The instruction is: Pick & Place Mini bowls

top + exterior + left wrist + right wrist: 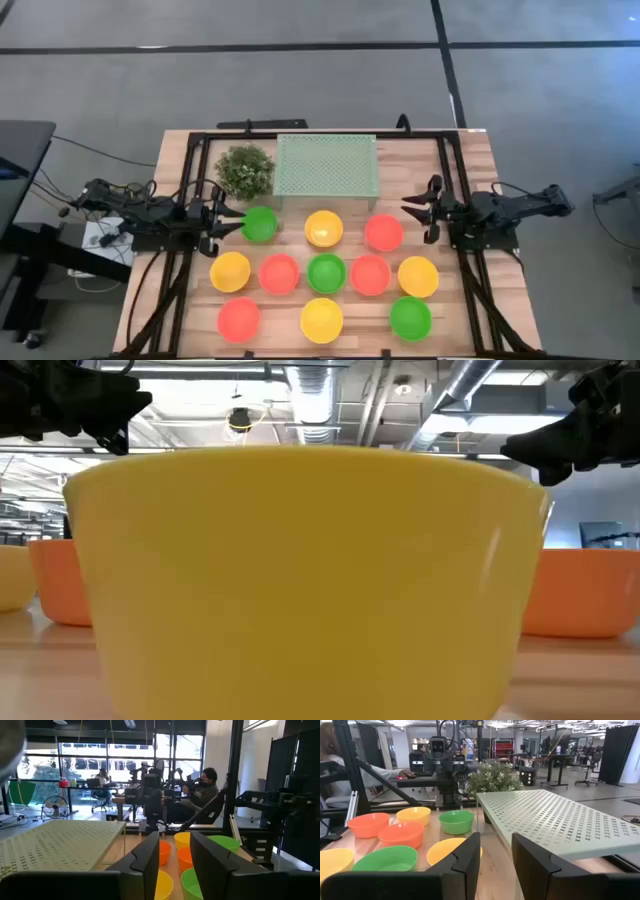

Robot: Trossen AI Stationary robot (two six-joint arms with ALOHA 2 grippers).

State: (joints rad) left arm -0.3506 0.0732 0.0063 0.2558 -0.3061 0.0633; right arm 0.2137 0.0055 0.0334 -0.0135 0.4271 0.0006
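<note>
Several mini bowls stand upright on their bases on the wooden table, in rows: a green bowl, a yellow bowl and a red bowl make up the far row, with more green, yellow and red ones nearer. My left gripper is open, raised just left of the green bowl. My right gripper is open, raised just right of the red bowl. In the low view the near yellow bowl hides most of the table, and both grippers hang above it.
A pale green perforated tray stands at the table's far side, behind the bowls. A small bushy plant is to its left. Black frame rails run along both sides of the table. People sit at desks beyond the table.
</note>
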